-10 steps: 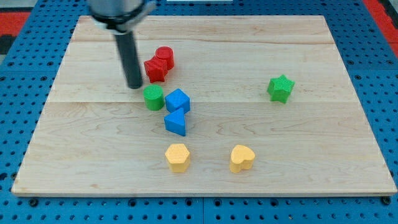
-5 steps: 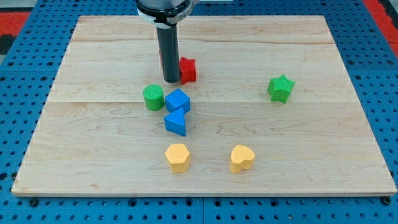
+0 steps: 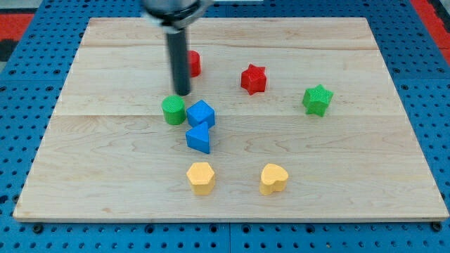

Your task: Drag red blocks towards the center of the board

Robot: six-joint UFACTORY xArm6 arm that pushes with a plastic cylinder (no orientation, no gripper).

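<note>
Take the green cylinder (image 3: 173,110) as your landmark. You have no fingers on this arm, so nothing is held; my tip (image 3: 183,93) stands on the wooden board (image 3: 98,161) just above the green cylinder, towards the view's top and a shade to its right, apart from it.

Your red blocks lie apart from each other. The red cylinder (image 3: 194,63) sits further up from the green cylinder, partly hidden behind the rod. The red star (image 3: 253,79) lies up and well to the right of the green cylinder, near the board's middle.

Just right of the green cylinder you see the blue cube (image 3: 201,113), with the blue wedge (image 3: 199,138) below it.
</note>
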